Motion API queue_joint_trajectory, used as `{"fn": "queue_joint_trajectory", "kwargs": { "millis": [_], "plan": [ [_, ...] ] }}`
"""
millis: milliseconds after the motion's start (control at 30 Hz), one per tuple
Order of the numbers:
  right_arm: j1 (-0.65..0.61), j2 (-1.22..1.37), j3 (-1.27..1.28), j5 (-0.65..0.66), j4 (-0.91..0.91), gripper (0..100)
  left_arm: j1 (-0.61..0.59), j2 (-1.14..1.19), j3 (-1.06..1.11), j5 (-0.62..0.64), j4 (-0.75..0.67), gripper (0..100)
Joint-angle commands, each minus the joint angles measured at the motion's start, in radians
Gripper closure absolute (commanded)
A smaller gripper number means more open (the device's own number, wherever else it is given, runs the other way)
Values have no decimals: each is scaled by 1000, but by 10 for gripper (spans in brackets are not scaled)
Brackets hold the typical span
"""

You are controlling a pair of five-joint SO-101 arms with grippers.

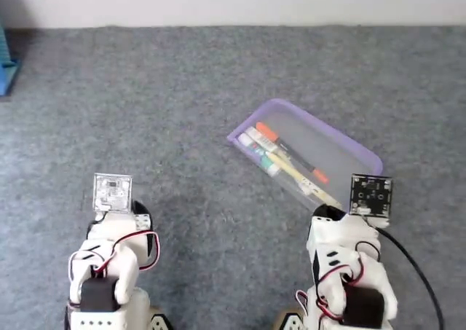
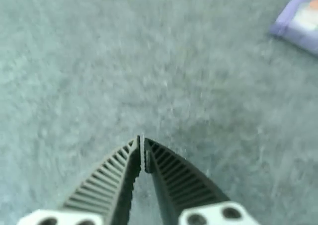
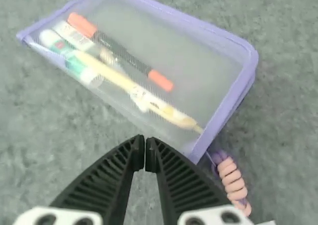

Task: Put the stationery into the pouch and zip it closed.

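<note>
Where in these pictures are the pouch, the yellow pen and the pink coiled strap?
pouch [image 1: 331, 144], high view, clear bare panel.
yellow pen [image 3: 117, 78], right wrist view, mid-barrel.
pink coiled strap [image 3: 231, 178], right wrist view, middle coil.

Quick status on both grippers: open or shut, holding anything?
Left gripper: jaws closed, holding nothing.
Right gripper: jaws closed, holding nothing, tips close to the pouch.
</note>
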Motion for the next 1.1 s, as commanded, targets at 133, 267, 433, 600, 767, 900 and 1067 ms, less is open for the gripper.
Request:
{"fn": "queue_joint_trajectory", "kwargs": {
  "millis": [133,267,433,600,767,900,1067],
  "plan": [
    [-7,5,157,-8,-30,991,-6,-14,67,-8,-68,987],
    [2,-8,242,-8,-19,991,-2,-14,67,-8,-63,987],
    [2,-10,315,-8,-28,991,-5,-12,67,-3,-68,987],
    [2,-10,316,-9,-30,991,-2,-11,67,-2,-61,986],
    [-4,-10,316,-9,-30,991,-2,-11,67,-2,-61,986],
    [-4,-10,316,-9,-30,991,-2,-11,67,-2,-60,986],
    [-4,-10,318,-9,-30,990,-2,-11,67,-2,-60,986]
  ]
}}
